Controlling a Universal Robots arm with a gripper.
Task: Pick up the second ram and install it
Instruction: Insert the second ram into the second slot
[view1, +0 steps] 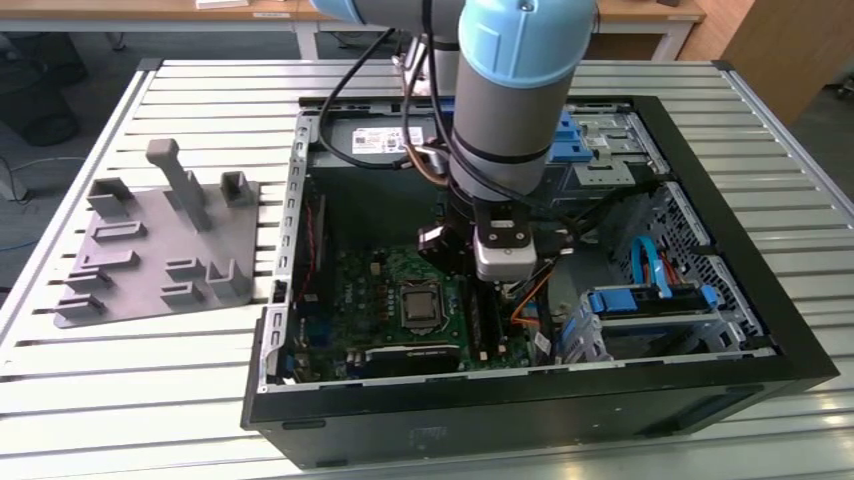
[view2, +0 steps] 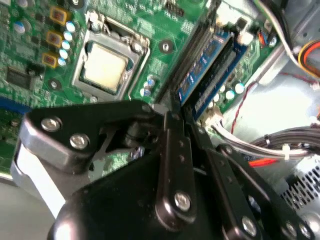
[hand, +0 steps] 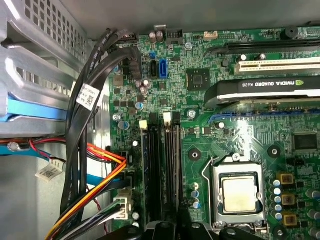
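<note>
The second ram (view2: 207, 67) stands on edge among the long slots at the motherboard's (view2: 150, 30) cable-side edge, just beside the processor socket (view2: 102, 65). The gripper (view2: 172, 114) sits over its near end, fingers drawn narrow and seemingly pinching it, inside the open computer case (view1: 534, 420).

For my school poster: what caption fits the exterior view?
Robot arm's gripper low inside an open computer case, over the motherboard.

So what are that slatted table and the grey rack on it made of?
Table: looks like bare metal, probably aluminium; pale slats with a dull sheen. Rack: matte grey plastic by its look, perhaps printed; no shine.
</note>
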